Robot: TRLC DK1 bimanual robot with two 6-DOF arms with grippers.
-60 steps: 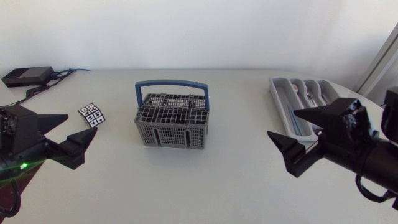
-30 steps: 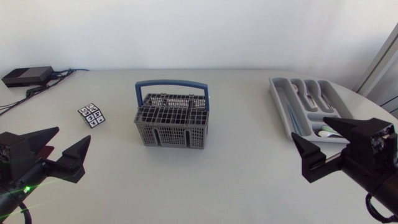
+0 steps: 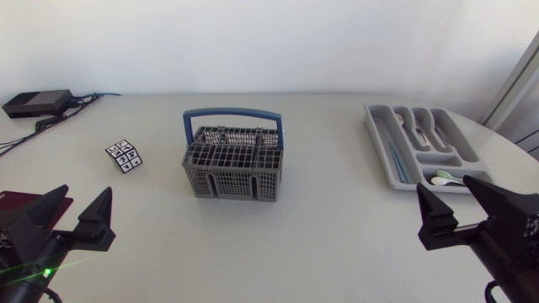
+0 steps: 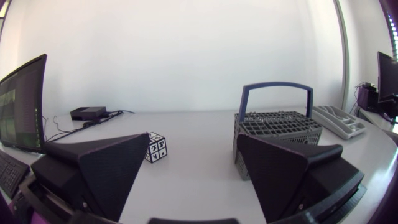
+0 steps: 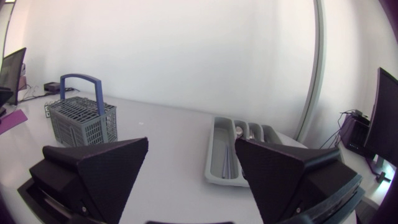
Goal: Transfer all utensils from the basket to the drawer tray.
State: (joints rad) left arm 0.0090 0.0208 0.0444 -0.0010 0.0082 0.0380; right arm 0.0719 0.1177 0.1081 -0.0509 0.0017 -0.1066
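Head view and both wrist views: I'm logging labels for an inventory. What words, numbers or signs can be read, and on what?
No words or numbers can be read in any view.
Small cube: black-and-white marker patterns, too small to make out, no letters.
Basket: no print visible.
Drawer tray: no print visible.

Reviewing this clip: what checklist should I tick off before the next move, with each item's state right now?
1. Left gripper open, empty: ok.
2. Right gripper open, empty: ok.
3. Grey mesh cutlery basket with blue handle upright, unobstructed: ok.
4. Basket emptied of utensils: cannot tell; its gridded top hides the inside.
5. Grey plastic drawer tray holds metal utensils in its slots: ok.
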